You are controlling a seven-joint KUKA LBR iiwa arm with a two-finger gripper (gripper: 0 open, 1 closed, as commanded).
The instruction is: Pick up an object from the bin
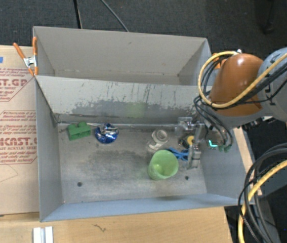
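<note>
Low at the right end of the bin (113,178): the gripper (194,158), reaching in from the right; cannot tell how wide it stands. Just to its left, a small blue piece (177,155), lying roughly left to right, one end toward the gripper and the other against a green cup (163,166). Hard to say whether touching the gripper or merely beside it. Nearest candidates, then: blue piece first, cup next, slightly left and nearer. Probably calls for only a short shift left, with care over the cup's round side, likely to roll on bare metal. Just beyond the cup on the far side, a pale clear ring (158,137), close enough to get nudged. Underneath, flat scuffed grey metal, hard and smooth, no cushion. Room: tight on the right, with the sloping wall close by the gripper; open floor to the left and near. Well apart at far left, along the foot of the far wall, a blue-white ball (106,134) and a green block (78,130), out of the way.
</note>
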